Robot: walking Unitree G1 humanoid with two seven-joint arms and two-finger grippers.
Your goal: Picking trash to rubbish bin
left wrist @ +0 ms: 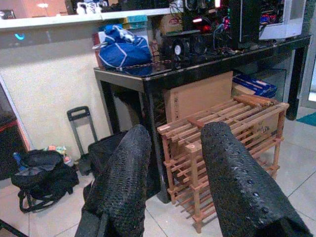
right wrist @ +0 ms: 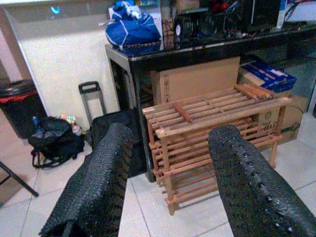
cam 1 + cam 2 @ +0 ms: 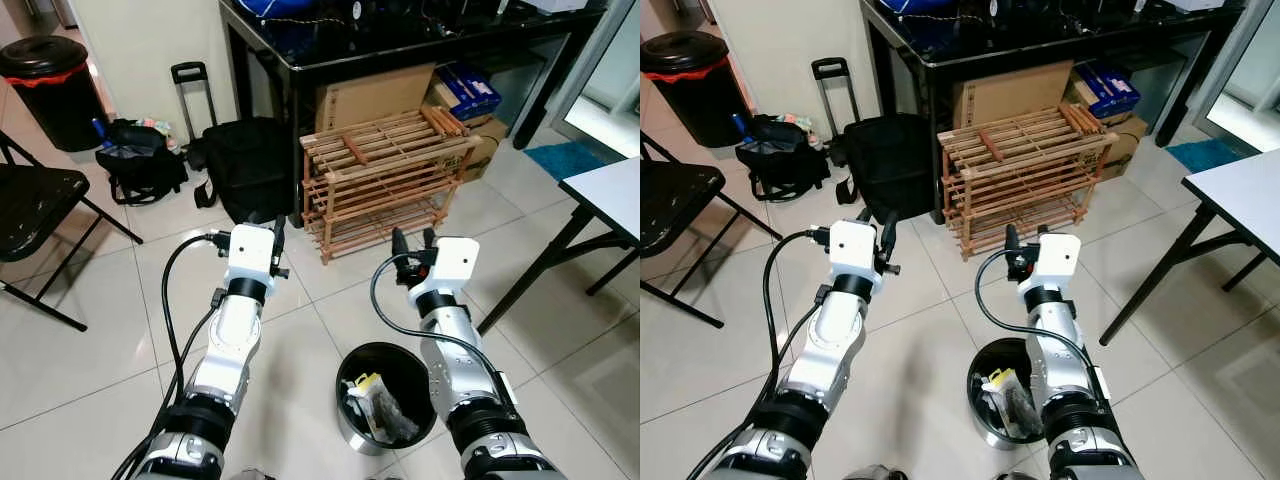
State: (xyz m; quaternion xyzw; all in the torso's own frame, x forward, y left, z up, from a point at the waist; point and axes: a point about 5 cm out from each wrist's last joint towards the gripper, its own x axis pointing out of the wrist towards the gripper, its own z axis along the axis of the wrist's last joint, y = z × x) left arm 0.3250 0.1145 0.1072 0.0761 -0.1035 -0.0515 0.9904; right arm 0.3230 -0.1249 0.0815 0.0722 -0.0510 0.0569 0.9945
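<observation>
Head view: rubbish bin [image 3: 352, 372] below right claw [image 3: 412, 243].

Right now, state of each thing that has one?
Left gripper: open, holding nothing, raised over the floor.
Right gripper: open, holding nothing, raised past the small bin.
Small bin: no lid, trash inside.
Big bin: lid on, red liner at the rim.
Rack: upright, loose wooden pieces on top.
Black bag: open at the top, items showing.
Trolley handle: extended.
</observation>
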